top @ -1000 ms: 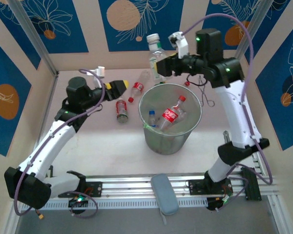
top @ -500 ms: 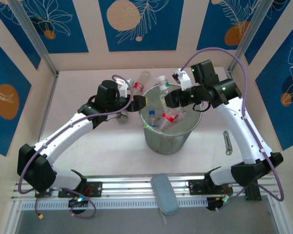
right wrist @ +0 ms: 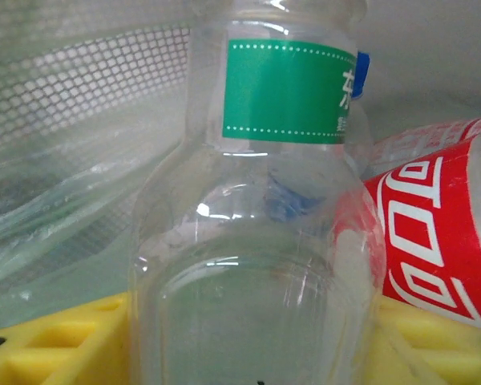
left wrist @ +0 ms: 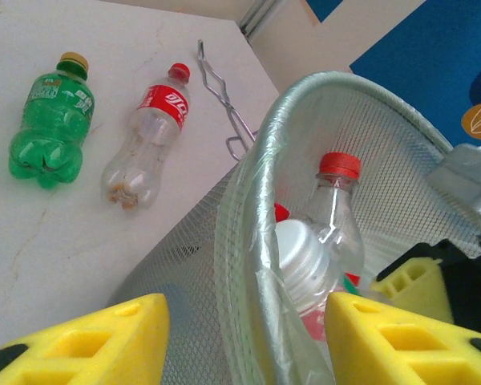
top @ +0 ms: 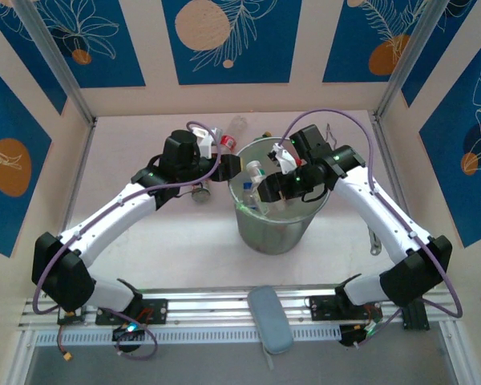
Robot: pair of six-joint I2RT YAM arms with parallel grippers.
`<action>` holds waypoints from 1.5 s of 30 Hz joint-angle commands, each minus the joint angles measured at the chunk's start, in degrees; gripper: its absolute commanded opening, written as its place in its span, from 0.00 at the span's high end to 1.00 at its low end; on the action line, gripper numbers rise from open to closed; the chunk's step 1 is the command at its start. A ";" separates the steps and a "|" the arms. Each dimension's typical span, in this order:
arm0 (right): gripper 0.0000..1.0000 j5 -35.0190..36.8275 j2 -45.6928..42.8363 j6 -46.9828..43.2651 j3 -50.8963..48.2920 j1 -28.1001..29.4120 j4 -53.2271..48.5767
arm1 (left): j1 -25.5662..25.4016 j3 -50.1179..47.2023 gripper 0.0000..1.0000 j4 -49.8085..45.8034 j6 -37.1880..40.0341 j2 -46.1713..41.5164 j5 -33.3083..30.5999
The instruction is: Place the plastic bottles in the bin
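Observation:
The bin (top: 276,231) is a mesh bucket with a clear liner, standing mid-table. My right gripper (top: 274,188) reaches down inside it, opening around a clear white-capped bottle with a green label (right wrist: 289,92); that bottle (top: 254,170) leans beside a red-label bottle (right wrist: 433,233) lying in the bin. My left gripper (top: 224,167) hangs open at the bin's left rim (left wrist: 305,88), the rim and liner between its yellow pads (left wrist: 88,341) without touching. Beyond the bin lie a green bottle (left wrist: 48,120) and a red-label bottle (left wrist: 148,132). A red-capped bottle (left wrist: 337,200) stands inside.
Metal tongs (left wrist: 220,88) lie on the table behind the bin. Another bottle (top: 199,192) is partly hidden under my left arm. A metal tool (top: 373,237) rests at the right edge, and a grey case (top: 270,317) on the front rail.
My right gripper carried the green-label bottle from above the rim down into the bin. My left gripper reached the bin's left rim and its jaws narrowed.

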 commanded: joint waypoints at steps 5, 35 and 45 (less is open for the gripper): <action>0.17 0.12 -0.35 -0.56 1.06 0.12 0.59 | -0.46 0.66 0.46 -1.15 0.28 0.78 -2.52; 0.05 11.51 -11.81 -2.58 12.81 -2.21 7.43 | 13.07 4.46 0.03 -10.20 3.80 -2.39 -11.67; 0.01 11.86 -10.99 -2.17 14.14 -4.73 4.33 | 17.01 3.40 0.00 -12.67 5.14 12.57 -19.66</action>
